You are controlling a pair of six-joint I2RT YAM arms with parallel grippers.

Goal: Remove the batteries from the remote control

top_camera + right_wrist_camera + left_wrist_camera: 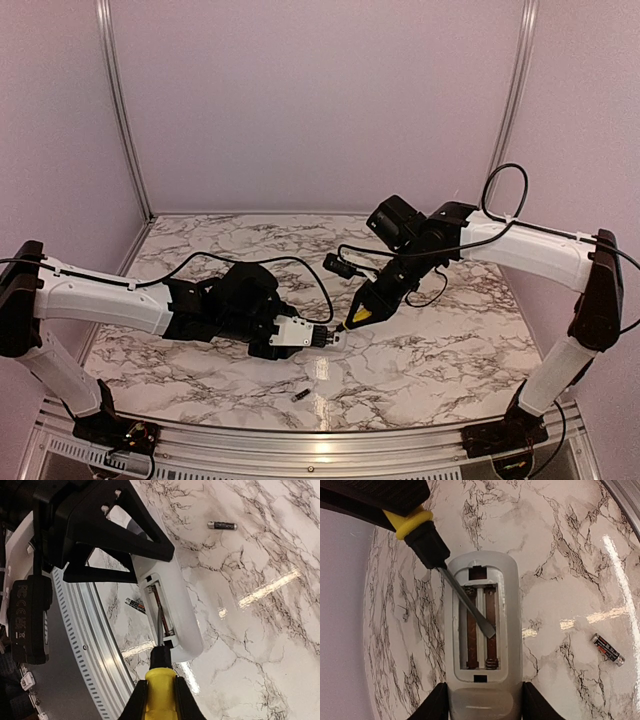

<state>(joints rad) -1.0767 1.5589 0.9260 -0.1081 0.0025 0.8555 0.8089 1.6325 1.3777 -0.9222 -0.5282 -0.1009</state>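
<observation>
Remote control: one end gripped between the closed-in fingers of the left gripper, its open battery bay showing both slots bare. The right gripper is clenched on a yellow-handled screwdriver, blade inside the bay. Two batteries lie well apart on the marble table.

The remote control partly hides one battery in the right wrist view.
</observation>
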